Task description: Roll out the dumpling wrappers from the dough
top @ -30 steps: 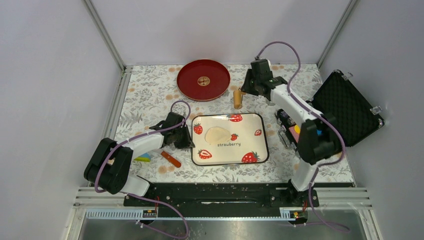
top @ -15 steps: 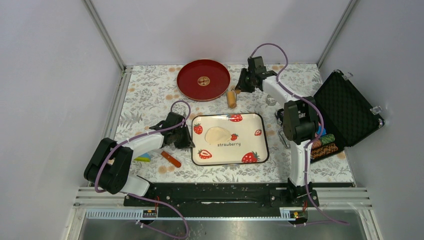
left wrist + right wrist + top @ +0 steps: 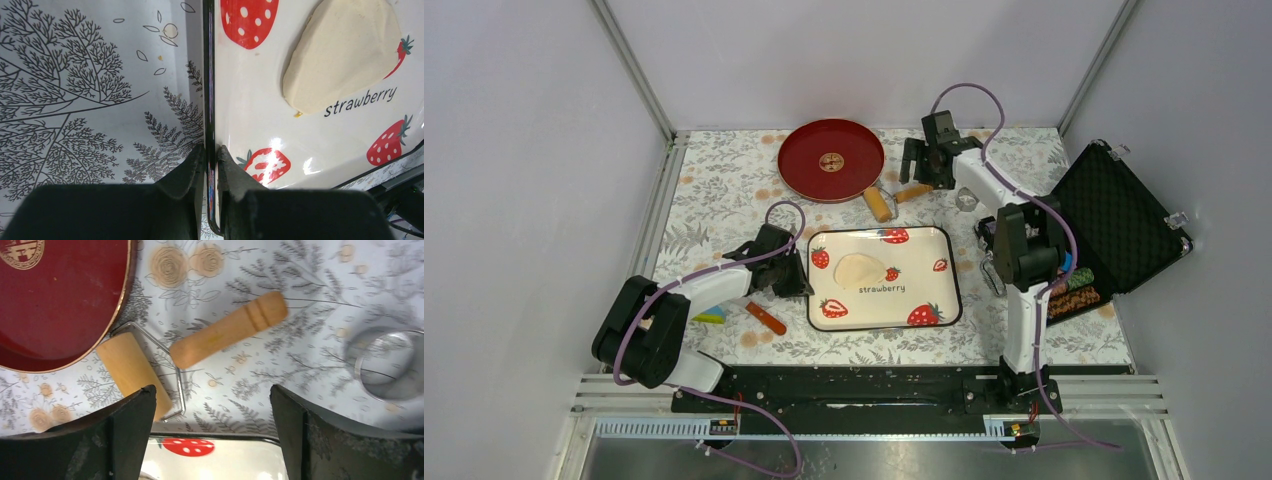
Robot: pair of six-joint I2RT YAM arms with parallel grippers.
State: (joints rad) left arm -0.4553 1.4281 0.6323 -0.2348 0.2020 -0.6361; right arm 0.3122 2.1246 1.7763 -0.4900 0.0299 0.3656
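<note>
A rolled-flat sheet of pale dough [image 3: 858, 270] [image 3: 345, 55] lies on the white strawberry tray [image 3: 929, 295]. No cut dumpling wrappers are in view. My left gripper [image 3: 796, 283] [image 3: 212, 150] is shut on the tray's black left rim [image 3: 206, 75]. The wooden roller [image 3: 879, 204] [image 3: 131, 371] lies on the table between the tray and the red plate [image 3: 809, 175] [image 3: 55, 305], its handle [image 3: 914, 192] [image 3: 227, 330] pointing right. My right gripper [image 3: 924, 172] [image 3: 210, 390] hangs open just above the roller, with nothing between its fingers.
A metal ring cutter [image 3: 966, 200] [image 3: 390, 365] sits right of the roller. An open black case [image 3: 1119, 215] stands at the right edge, with coloured items [image 3: 1074, 285] in front of it. A red-orange tool [image 3: 766, 318] and a small coloured piece [image 3: 711, 315] lie left of the tray.
My right gripper carried the roller toward the red plate, opened and let it go. The roller now lies flat on the table. The left arm has not moved.
</note>
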